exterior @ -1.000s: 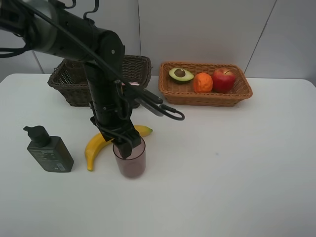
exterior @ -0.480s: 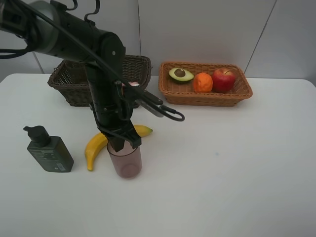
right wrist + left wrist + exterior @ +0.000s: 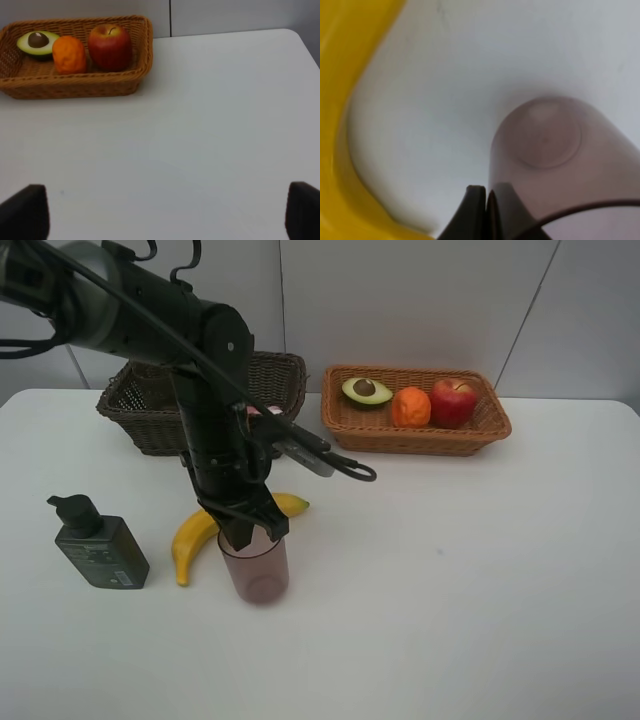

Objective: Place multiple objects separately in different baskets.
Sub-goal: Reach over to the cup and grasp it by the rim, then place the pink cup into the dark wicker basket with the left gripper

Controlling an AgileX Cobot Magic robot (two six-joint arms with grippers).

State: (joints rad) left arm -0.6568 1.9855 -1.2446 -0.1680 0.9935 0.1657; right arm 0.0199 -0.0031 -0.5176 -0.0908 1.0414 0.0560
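While upright on white table (image 3: 450,620), translucent pink cup (image 3: 255,570) pinched at rim by left gripper (image 3: 250,533), jaws pressed together on wall. Yellow banana (image 3: 190,540) just beside; dark green pump bottle (image 3: 98,545) farther left. Right gripper (image 3: 162,212) spread wide. Beyond: dark brown basket (image 3: 135,420); light orange-brown basket (image 3: 400,438) holding halved avocado (image 3: 365,390), orange (image 3: 410,407), red apple (image 3: 454,402).

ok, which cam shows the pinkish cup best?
Exterior high: the whole cup is upright beside the banana, with the left hand pinching its rim. Left wrist shows only its outer wall, base and part of the rim, close up. Right wrist misses it.
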